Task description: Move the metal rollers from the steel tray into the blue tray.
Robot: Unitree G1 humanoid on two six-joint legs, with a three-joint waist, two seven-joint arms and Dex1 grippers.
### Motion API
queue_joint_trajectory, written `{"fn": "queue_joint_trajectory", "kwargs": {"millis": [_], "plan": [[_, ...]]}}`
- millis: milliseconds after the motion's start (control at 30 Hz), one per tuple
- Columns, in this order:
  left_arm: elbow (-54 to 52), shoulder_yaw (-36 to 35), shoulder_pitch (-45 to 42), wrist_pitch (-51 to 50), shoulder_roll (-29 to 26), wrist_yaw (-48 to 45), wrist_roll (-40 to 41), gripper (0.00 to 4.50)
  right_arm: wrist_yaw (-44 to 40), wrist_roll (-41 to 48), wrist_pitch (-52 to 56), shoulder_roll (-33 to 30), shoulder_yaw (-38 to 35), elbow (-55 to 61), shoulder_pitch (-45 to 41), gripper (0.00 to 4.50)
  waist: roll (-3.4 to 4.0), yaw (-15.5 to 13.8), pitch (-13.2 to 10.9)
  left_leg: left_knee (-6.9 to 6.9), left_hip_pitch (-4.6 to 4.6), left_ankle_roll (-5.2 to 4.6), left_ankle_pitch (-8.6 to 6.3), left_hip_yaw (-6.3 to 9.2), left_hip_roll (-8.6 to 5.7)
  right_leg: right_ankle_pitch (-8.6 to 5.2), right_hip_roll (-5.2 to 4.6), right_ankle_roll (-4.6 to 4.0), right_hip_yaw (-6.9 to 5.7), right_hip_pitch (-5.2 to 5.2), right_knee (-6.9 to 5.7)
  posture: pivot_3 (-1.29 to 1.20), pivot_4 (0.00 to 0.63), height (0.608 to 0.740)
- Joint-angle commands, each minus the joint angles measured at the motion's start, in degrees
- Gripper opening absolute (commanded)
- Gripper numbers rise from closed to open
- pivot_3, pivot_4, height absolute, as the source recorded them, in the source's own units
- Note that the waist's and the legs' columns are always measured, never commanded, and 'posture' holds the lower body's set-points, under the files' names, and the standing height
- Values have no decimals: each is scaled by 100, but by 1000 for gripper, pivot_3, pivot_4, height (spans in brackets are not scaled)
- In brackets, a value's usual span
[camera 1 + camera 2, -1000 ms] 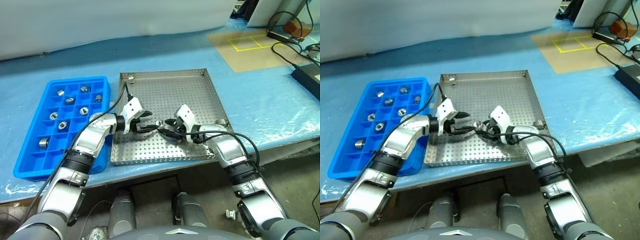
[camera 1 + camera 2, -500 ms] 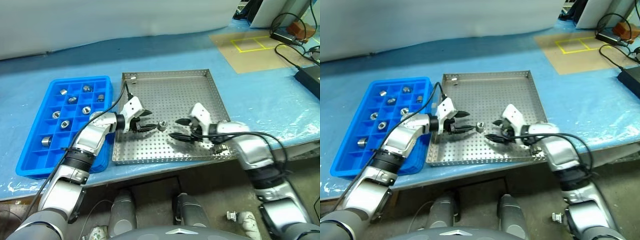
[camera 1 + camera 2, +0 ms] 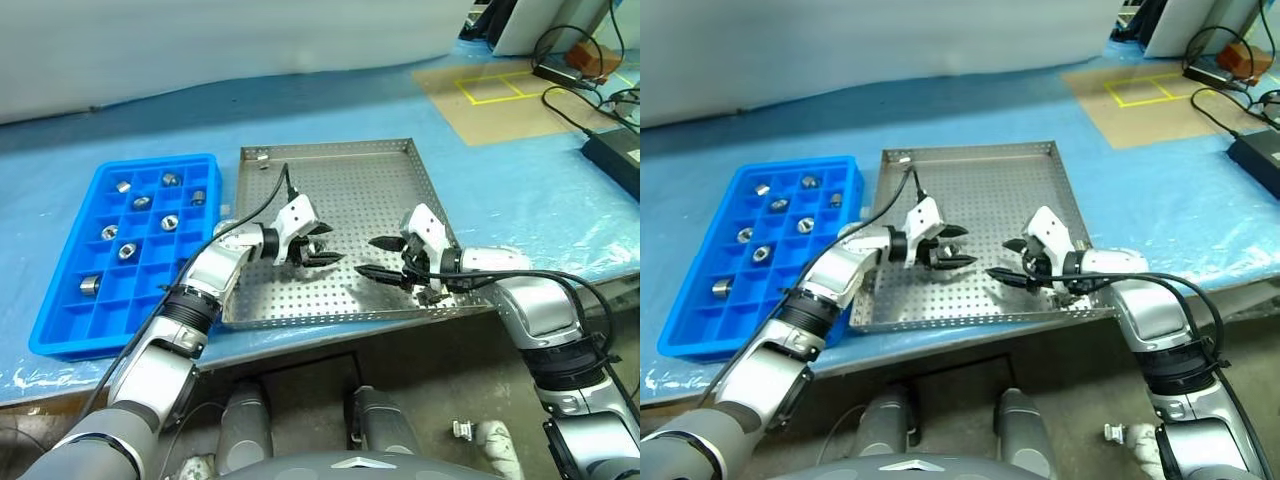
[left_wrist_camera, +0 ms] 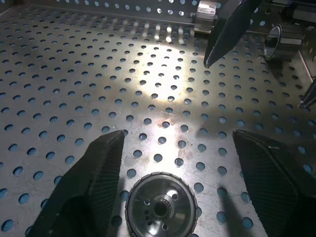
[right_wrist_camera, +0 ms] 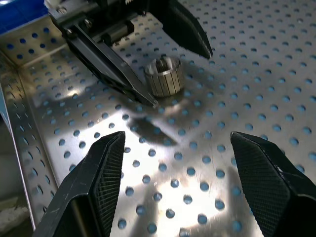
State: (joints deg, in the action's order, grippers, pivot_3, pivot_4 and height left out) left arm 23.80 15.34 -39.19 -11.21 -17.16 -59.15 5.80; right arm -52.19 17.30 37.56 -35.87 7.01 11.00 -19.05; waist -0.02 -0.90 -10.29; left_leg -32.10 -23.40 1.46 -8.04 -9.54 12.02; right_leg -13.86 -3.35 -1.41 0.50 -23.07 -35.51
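Now our left gripper (image 3: 322,246), jaws spread, has moved in around a roller (image 4: 161,208) while our right gripper (image 3: 379,257) has withdrawn, empty and open.

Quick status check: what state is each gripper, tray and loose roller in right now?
left gripper: open, fingers either side of a roller.
roller: standing on end on the steel tray, not clamped.
right gripper: open, empty, over the steel tray.
steel tray: holds that roller and a few others.
blue tray: partly filled, rollers in several compartments.
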Motion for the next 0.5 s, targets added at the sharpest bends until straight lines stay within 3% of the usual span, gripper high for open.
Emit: {"fn": "queue_joint_trajectory", "kwargs": {"millis": [33,500], "plan": [[-14,79,29,150,-66,66,-196,4488,109,-32,-126,-50,-99,137,-18,3558,1,30,1,0,0,0,0,0,0,0,1,0,1,-2,0,-330,150,740],[784,141,-137,118,209,266,-500,4488,375,-181,-209,-40,-32,120,88,3558,3,15,2,-6,7,-18,-10,-2,-1,0,-2,0,3,7,-2,-347,150,740]]}}
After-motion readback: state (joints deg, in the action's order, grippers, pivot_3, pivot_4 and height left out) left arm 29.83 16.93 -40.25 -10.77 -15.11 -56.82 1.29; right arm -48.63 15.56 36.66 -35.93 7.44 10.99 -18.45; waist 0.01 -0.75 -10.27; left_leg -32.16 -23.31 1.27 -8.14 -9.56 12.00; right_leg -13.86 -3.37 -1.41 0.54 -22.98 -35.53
